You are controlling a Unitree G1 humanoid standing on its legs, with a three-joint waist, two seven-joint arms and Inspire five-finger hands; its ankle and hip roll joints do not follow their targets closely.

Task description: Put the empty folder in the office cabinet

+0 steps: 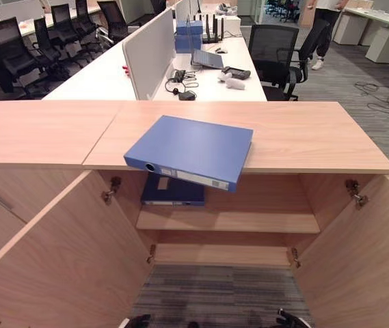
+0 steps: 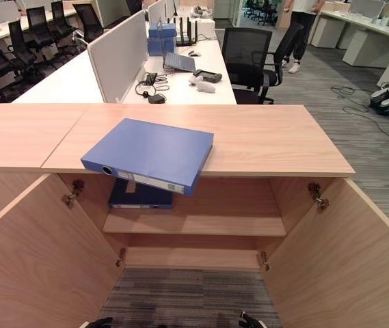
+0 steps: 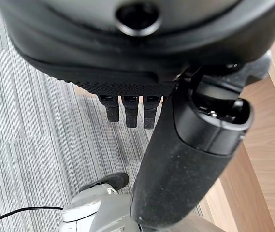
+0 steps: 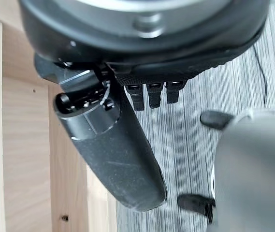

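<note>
Folder [image 1: 189, 149], stiff and probably light, overhangs the cabinet top [image 1: 303, 140]; grip its overhanging spine edge. Left hand [image 3: 176, 159] and right hand [image 4: 113, 145] hang relaxed, holding nothing.

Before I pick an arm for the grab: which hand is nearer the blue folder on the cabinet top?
Left, slightly. The folder overhangs the front edge left of centre. The left hand and right hand both hang low over the floor, well below it, holding nothing.

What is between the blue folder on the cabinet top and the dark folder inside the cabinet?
Only the cabinet top: the blue folder overhangs its front edge, directly above the dark folder on the shelf, in both eye views.
</note>
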